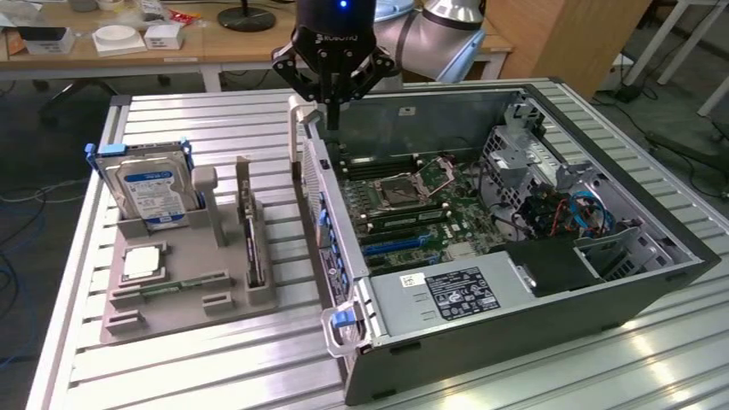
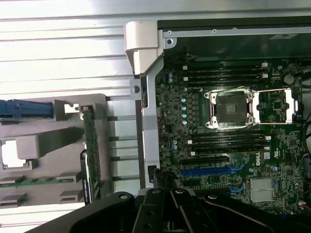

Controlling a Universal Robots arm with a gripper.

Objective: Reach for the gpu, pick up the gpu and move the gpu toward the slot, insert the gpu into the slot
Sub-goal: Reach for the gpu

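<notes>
- Over the case's left edge, your hand hangs pinched shut and empty.
- On the tray, your gpu stands edge-on, its face hidden.

The motherboard is green with a blue slot; the silver hard drive has a blue-white label.

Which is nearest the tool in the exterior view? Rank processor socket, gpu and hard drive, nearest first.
1. processor socket, inside the case, close below the tool.
2. gpu, upright in the holder, toward the exterior view's left.
3. hard drive, farthest left in the holder.
</notes>
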